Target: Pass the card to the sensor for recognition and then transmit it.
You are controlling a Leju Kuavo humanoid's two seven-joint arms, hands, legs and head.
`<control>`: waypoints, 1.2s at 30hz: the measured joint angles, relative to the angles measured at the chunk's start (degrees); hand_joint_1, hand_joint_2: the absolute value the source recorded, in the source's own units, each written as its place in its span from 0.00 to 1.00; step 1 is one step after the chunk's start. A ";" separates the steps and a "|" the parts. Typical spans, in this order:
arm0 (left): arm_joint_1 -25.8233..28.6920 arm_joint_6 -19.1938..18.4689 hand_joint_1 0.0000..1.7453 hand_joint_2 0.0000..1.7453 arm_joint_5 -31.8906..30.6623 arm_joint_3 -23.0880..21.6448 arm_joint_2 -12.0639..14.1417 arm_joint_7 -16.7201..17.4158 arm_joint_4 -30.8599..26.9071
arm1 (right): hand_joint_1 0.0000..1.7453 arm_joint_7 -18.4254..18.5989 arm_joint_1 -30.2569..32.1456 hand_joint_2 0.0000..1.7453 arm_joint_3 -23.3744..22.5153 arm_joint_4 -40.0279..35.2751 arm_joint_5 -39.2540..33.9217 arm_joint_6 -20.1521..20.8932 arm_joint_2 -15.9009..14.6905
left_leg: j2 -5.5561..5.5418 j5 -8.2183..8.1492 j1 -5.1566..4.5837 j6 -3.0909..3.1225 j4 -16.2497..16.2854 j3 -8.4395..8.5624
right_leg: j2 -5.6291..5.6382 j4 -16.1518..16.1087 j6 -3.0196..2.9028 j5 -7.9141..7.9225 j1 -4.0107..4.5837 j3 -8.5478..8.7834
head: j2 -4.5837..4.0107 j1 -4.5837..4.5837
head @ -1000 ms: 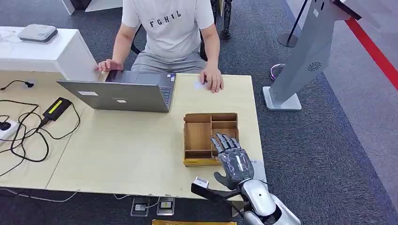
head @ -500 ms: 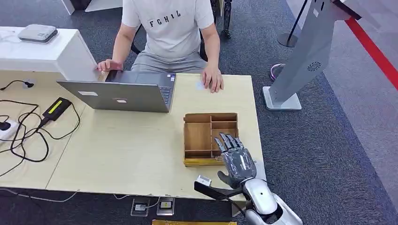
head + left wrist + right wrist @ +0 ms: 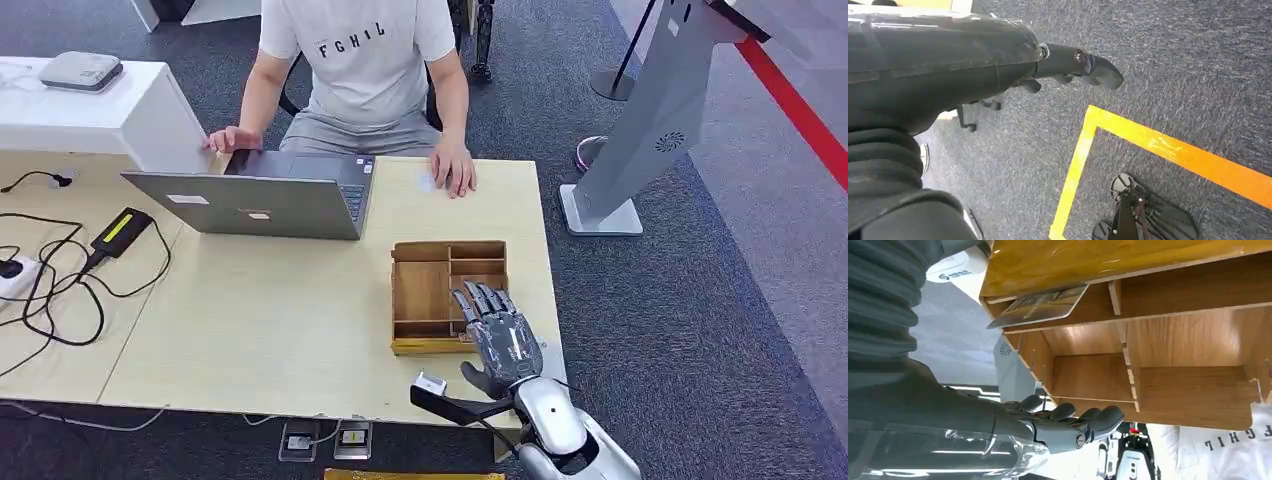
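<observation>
A pale wooden desk (image 3: 270,330) carries one open grey laptop (image 3: 262,203), one wooden tray (image 3: 425,295) split into compartments, and a black device with a yellow stripe (image 3: 120,229) among cables. Across it sits one person in a white shirt (image 3: 360,55) printed "FGHIL", both hands by the laptop. One grey kiosk stand (image 3: 645,120) rises from the carpet to the right. The right robot hand (image 3: 503,335) hovers over the tray's near right corner, fingers spread and straight, grasping nothing. The card (image 3: 1040,307) lies in a tray compartment, apart from that robot hand. The left robot hand (image 3: 1075,67) hangs above grey carpet with one yellow tape corner (image 3: 1168,147), fingers open, holding nothing.
</observation>
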 joint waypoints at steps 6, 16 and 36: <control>0.00 -0.06 0.00 0.00 0.00 0.02 -0.07 0.00 0.00 | 0.00 0.33 -0.11 0.00 -0.96 1.03 1.71 -0.31 0.52 | 0.00 0.00 0.00 0.00 0.00 0.00 | 0.00 0.00 0.00 0.00 0.00 0.00 | -0.02 0.00; 0.01 -0.22 0.00 0.00 -0.02 0.13 -0.07 0.02 0.00 | 0.00 0.48 -0.57 1.00 -2.51 3.58 2.01 -0.24 1.18 | 0.00 0.00 0.00 0.00 0.00 0.00 | 0.00 0.00 0.00 0.00 0.00 0.00 | -0.02 0.00; 0.03 -1.40 0.00 0.00 -1.05 0.11 0.13 -0.22 0.15 | 1.00 0.26 -0.78 1.00 -5.53 4.26 2.34 0.26 1.14 | 0.00 0.00 0.00 0.00 0.00 0.01 | 0.01 0.00 0.00 0.00 0.00 0.00 | -0.02 -0.02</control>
